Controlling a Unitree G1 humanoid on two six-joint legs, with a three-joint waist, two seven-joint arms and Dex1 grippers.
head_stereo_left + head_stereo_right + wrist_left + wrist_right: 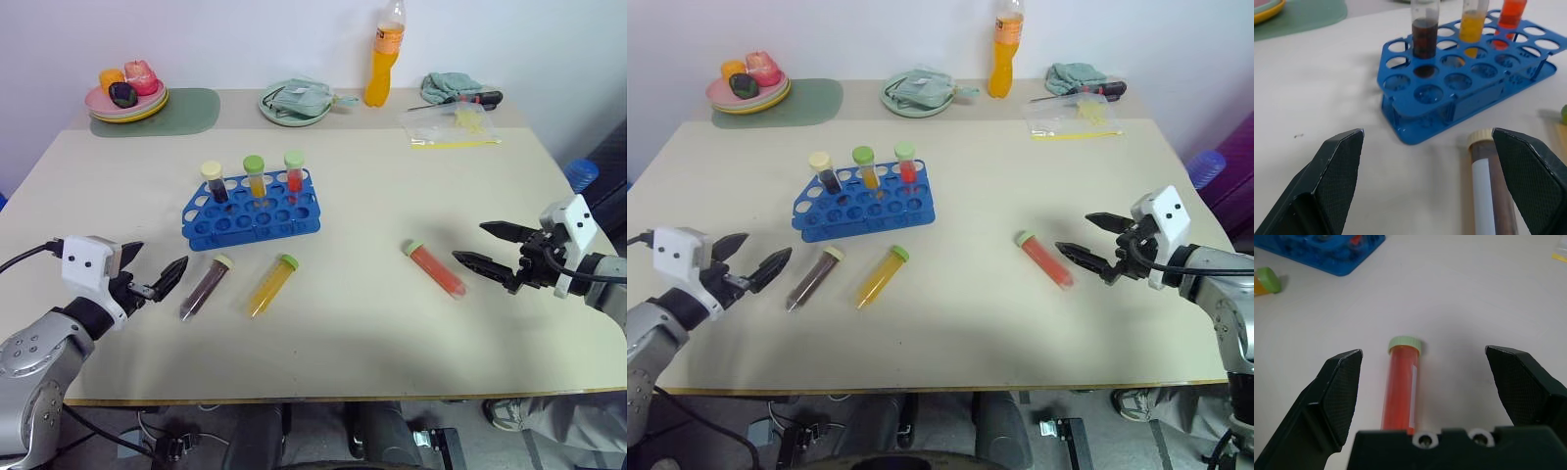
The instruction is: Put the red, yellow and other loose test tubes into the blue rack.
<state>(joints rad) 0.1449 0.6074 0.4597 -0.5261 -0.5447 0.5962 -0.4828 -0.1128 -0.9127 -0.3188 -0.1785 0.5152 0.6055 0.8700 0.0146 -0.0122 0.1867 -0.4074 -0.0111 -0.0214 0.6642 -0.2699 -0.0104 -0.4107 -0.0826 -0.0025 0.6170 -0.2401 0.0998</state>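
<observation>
At the centre of the counter (372, 323) stands the blue rack (252, 212), three capped tubes upright in its back row: dark, yellow, red. The right wrist view cuts the rack off at its corner, and the left wrist view crops the standing tubes' caps. Three loose test tubes lie flat below the rack: the dark tube (205, 288) at lower left, the yellow tube (272, 284) just beside it, the red tube (435, 268) well apart at right. Left gripper (157, 277) hovers near the dark tube, jaws spread wide, empty. Right gripper (485, 247) sits just beside the red tube's base, jaws wide apart, nothing held. That base is hidden behind the gripper body in the right wrist view.
</observation>
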